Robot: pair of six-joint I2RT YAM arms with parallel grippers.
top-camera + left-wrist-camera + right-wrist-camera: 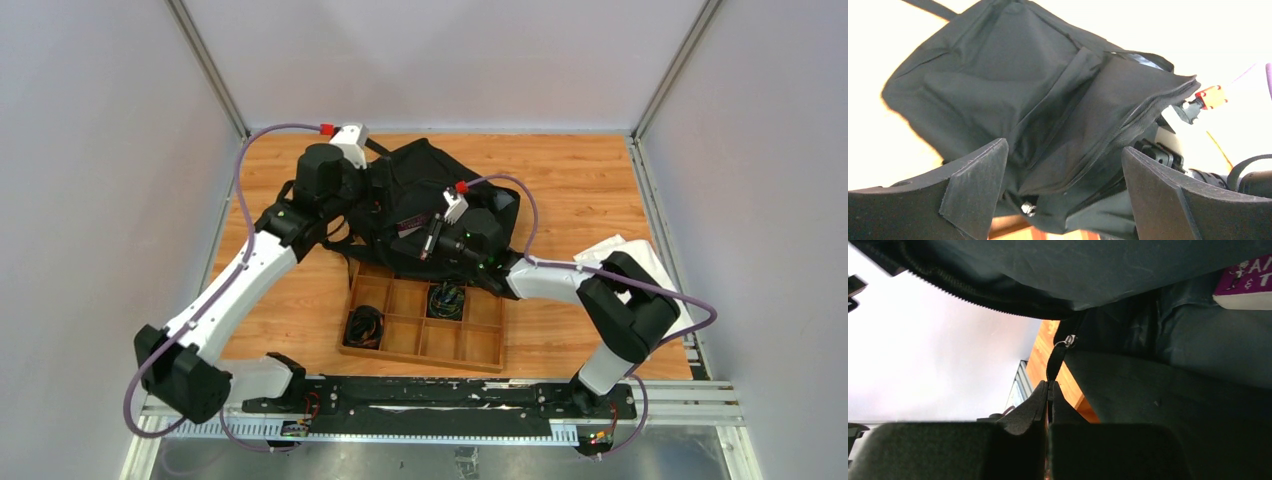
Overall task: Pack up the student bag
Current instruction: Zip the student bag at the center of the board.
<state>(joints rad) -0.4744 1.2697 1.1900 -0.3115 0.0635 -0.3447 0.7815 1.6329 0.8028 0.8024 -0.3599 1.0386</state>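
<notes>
Right gripper (1049, 390) pinches its fingers tight on the black zipper pull (1054, 362) of the student bag (415, 175), a purple book (1248, 282) showing inside. Left gripper (1063, 170) hangs at the bag's far-left side, fingers spread wide. The bag slumps at the table's far middle, just beyond the wooden tray (420, 358).

**Object count, packing workspace**

One student bag (420, 175); one zipper pull (1054, 360); one purple book (1248, 282); one wooden tray (440, 342), apparently eight compartments; one black cable bundle (363, 326); one multicoloured cable bundle (447, 298); one white flat item (640, 255).
</notes>
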